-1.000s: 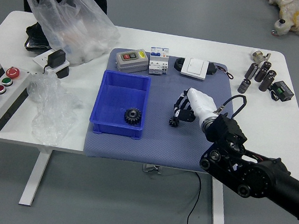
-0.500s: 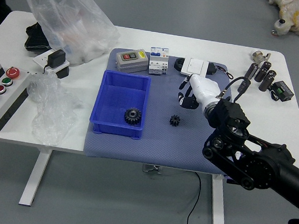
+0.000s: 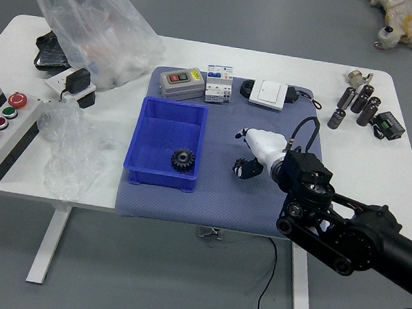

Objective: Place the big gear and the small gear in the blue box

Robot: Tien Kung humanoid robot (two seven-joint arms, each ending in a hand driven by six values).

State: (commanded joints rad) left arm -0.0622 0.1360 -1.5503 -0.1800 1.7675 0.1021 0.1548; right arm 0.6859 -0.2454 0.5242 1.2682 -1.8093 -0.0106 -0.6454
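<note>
I am reaching my right hand (image 3: 266, 149) low over the blue mat (image 3: 212, 208), right of the blue box (image 3: 149, 179); whether it is gripping anything, I cannot tell. The big gear (image 3: 183, 160) is lying inside the box, toward its near right corner. My hand is obscuring the small gear.

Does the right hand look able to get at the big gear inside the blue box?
Probably yes: the blue box is open-topped, and only its side wall stands between the big gear and the right hand.

A lab, by the look — robot arm (image 3: 351, 238), white worktable (image 3: 369, 170), control panel (image 3: 20, 129) (bright push-buttons (image 3: 18, 100) and all).
</note>
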